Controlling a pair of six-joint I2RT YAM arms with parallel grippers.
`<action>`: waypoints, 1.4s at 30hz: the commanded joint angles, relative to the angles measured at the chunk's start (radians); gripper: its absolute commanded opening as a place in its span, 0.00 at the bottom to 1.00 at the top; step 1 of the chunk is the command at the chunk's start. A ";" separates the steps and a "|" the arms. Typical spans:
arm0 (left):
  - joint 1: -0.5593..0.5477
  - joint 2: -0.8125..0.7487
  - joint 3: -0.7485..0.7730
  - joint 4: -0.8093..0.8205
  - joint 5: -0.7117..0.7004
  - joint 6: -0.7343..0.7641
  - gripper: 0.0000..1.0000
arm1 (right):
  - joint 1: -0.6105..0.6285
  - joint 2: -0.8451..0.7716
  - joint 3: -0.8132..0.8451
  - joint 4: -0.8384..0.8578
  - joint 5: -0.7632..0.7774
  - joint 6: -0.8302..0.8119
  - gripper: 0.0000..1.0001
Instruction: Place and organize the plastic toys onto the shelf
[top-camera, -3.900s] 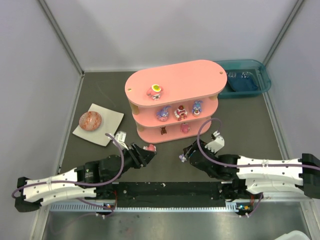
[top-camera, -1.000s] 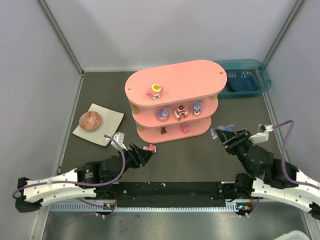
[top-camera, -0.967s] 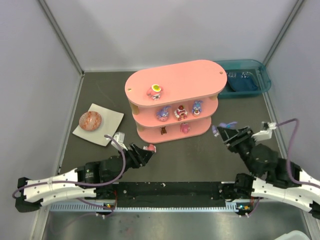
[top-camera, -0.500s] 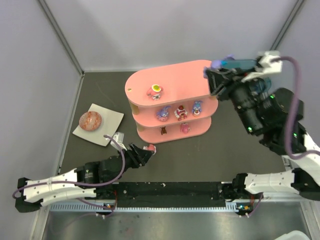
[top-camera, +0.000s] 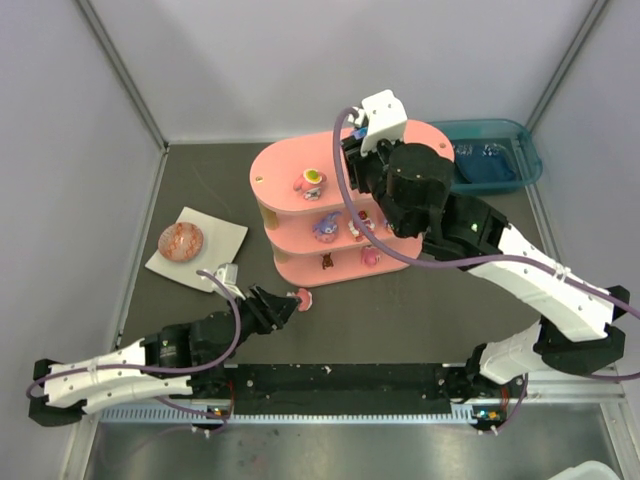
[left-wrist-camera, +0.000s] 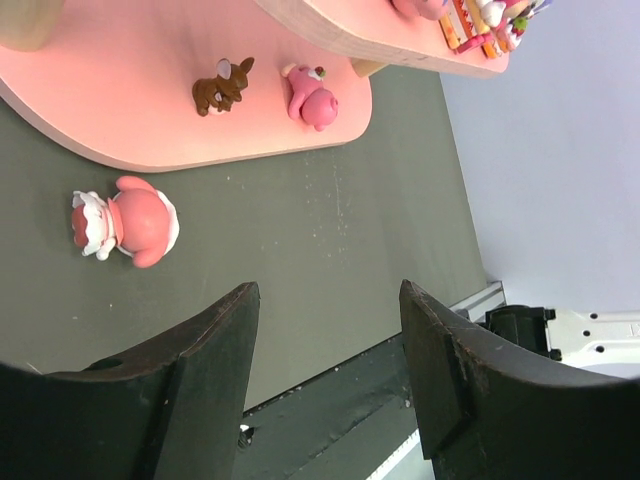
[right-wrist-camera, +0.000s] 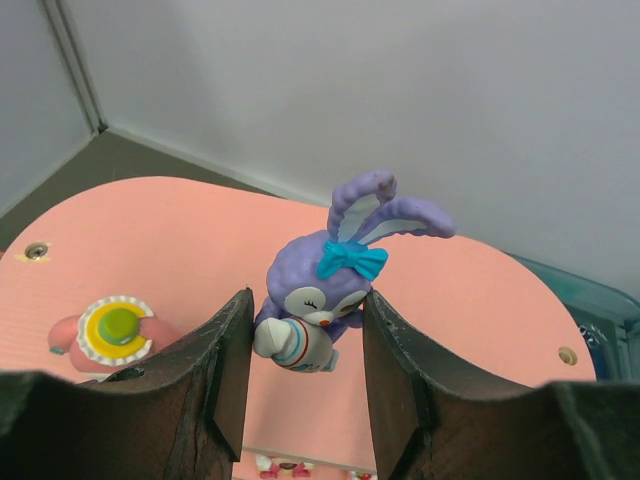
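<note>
Two arms seen from above: right arm (top-camera: 470, 225) over the shelf (top-camera: 290, 165). Left wrist: left gripper (left-wrist-camera: 328, 300) gapes, pink toy (left-wrist-camera: 125, 222) just beyond its fingertips. Right wrist: right gripper (right-wrist-camera: 305, 305) clamps the bunny (right-wrist-camera: 320, 280) by its body: light, glossy, likely slippery.

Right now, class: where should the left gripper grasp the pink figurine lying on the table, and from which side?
Probably across the rounded body of the pink figurine, the left gripper coming from the near side: it lies on its side, the shelf close behind.
</note>
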 joint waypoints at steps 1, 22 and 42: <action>0.003 -0.009 0.044 -0.022 -0.036 0.000 0.64 | -0.031 -0.034 0.024 0.024 0.026 0.053 0.00; 0.003 -0.006 0.038 -0.005 -0.051 -0.004 0.62 | -0.080 -0.074 -0.099 -0.018 -0.015 0.249 0.00; 0.003 -0.026 0.028 -0.014 -0.059 -0.010 0.62 | -0.104 -0.033 -0.113 -0.107 -0.083 0.343 0.00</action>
